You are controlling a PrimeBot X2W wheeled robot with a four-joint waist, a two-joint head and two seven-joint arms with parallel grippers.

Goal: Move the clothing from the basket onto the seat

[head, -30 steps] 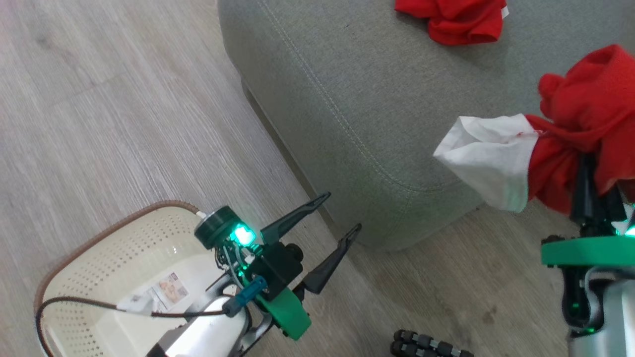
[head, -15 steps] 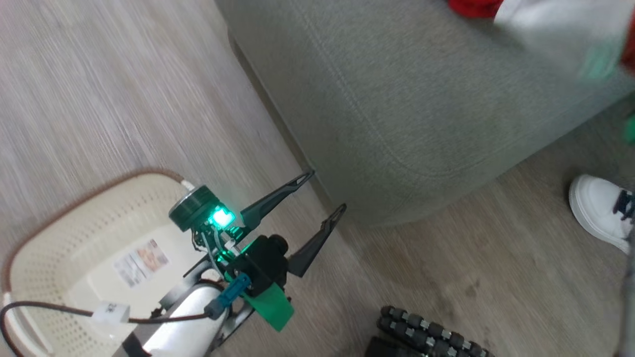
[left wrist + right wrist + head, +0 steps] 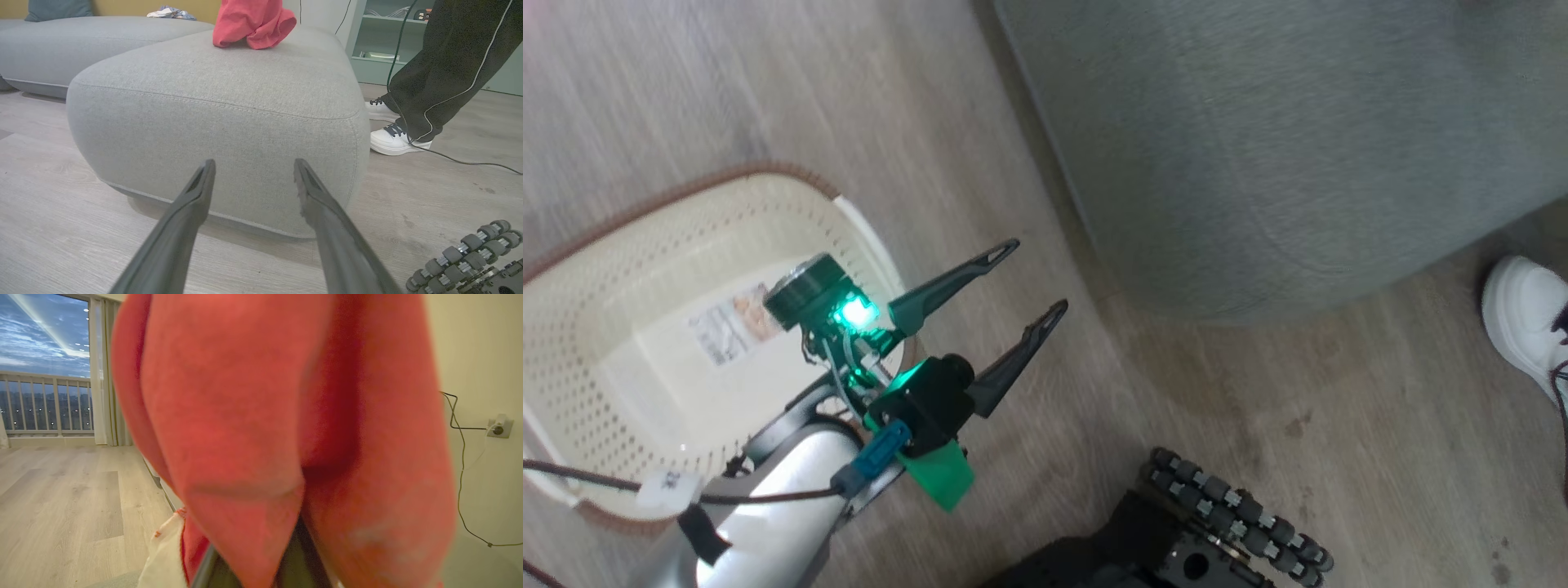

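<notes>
Right gripper [image 3: 286, 571] is pinched on the clothing [image 3: 245, 416]: a red bundle drapes over its fingers and hides the tips, with a white piece [image 3: 163, 555] hanging at the lower left. Grey upholstery low in the right wrist view suggests the seat lies just beneath the load, so the coming move looks like a lowering and release; how far in over the cushion it hangs I cannot tell. Left gripper [image 3: 1033, 278] is spread and empty over the floor [image 3: 768, 82], between basket [image 3: 727, 175] and seat [image 3: 1258, 147], pointing at the seat's side. One red piece [image 3: 253, 24] lies on the seat top. What shows of the basket's inside holds a label [image 3: 731, 327] and no clothing.
</notes>
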